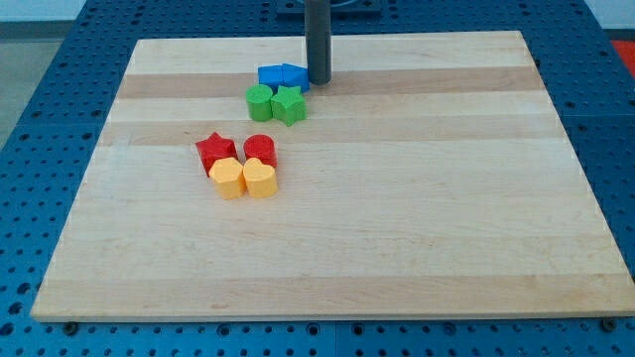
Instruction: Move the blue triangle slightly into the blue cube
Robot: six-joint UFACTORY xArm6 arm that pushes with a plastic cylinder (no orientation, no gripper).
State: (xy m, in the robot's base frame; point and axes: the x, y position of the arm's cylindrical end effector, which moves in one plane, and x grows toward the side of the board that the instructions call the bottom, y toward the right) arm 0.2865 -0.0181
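Note:
The blue cube (270, 76) and the blue triangle (294, 75) sit side by side near the view's top centre of the wooden board (397, 198), touching, with the triangle on the right. My tip (317, 82) stands right against the triangle's right side. The dark rod rises from there out of the view's top.
A green cylinder (260, 101) and a green star-like block (289, 103) lie just below the blue pair. Further down left are a red star (215, 152), a red cylinder (260, 149), a yellow hexagon (227, 178) and a yellow heart (260, 178), clustered together.

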